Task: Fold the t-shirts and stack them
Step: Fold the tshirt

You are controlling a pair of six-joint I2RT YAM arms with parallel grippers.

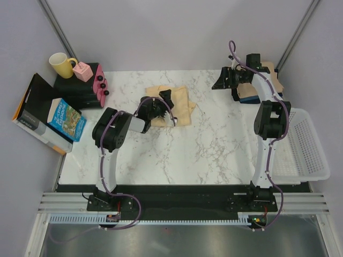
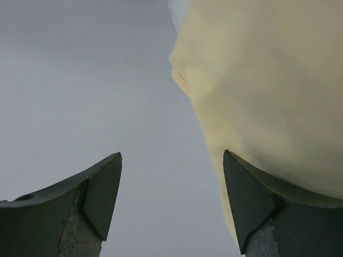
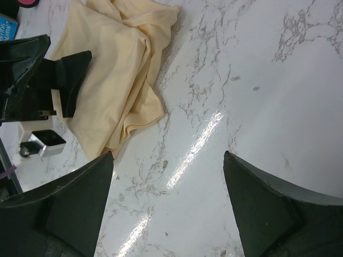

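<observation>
A pale yellow-cream t-shirt [image 1: 181,105] lies roughly folded at the back middle of the marble table. My left gripper [image 1: 161,107] is over its left part, open. In the left wrist view the cloth [image 2: 268,80] fills the right side and lies against the right finger [image 2: 246,203], with nothing in the gap of my left gripper [image 2: 171,155]. My right gripper [image 1: 223,80] hangs open at the back right, away from the shirt. Its wrist view shows bare marble between the fingers of my right gripper [image 3: 169,155] and the shirt [image 3: 118,69] at upper left. A tan t-shirt [image 1: 269,67] and a dark navy one [image 1: 250,98] lie partly hidden under the right arm.
A white mesh basket [image 1: 306,144] sits at the table's right edge. At the back left stand a yellow mug [image 1: 61,64], a pink box [image 1: 83,71] and a black stand [image 1: 80,90]. Books [image 1: 64,119] lean off the left edge.
</observation>
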